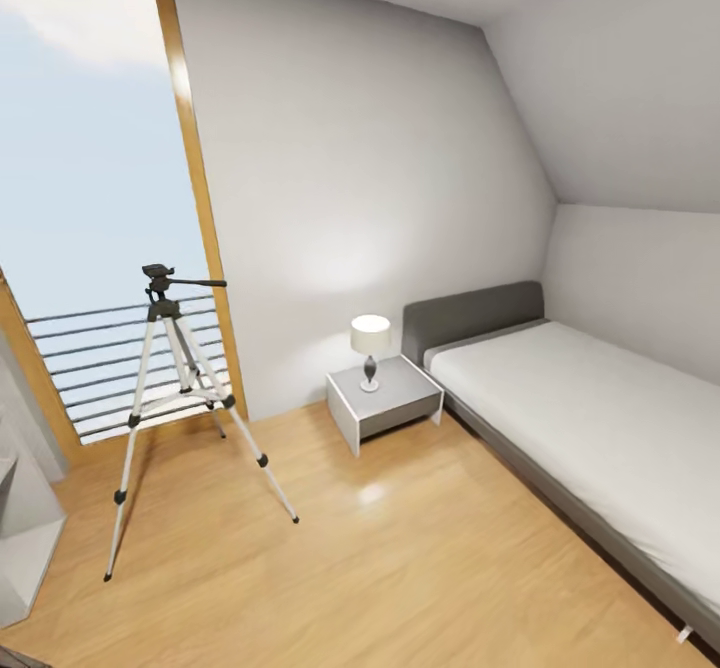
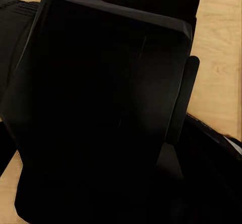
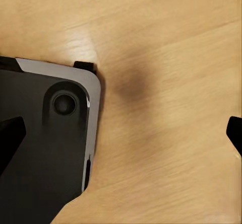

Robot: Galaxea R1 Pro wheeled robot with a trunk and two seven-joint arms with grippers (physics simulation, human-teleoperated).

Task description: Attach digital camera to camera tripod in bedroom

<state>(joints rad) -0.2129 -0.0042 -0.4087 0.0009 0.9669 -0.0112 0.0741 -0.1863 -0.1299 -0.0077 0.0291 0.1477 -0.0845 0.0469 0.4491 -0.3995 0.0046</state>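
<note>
Right jaws point(image 3: 121, 138) spread over glossy wood-plank floor point(image 3: 166, 58)

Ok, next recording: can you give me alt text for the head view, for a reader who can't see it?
A camera tripod with silver legs stands on the light wood floor before a tall wood-framed window. Right of it, a small grey nightstand holds a white-shaded lamp, beside a low grey bed under a sloped white ceiling.

wood floor point(image 1: 400, 558) carrying camera tripod point(image 1: 175, 388) by window, nightstand point(image 1: 385, 403) w/ lamp point(image 1: 370, 348) sitting on it, low bed point(image 1: 590, 428) lying along rt wall
</note>
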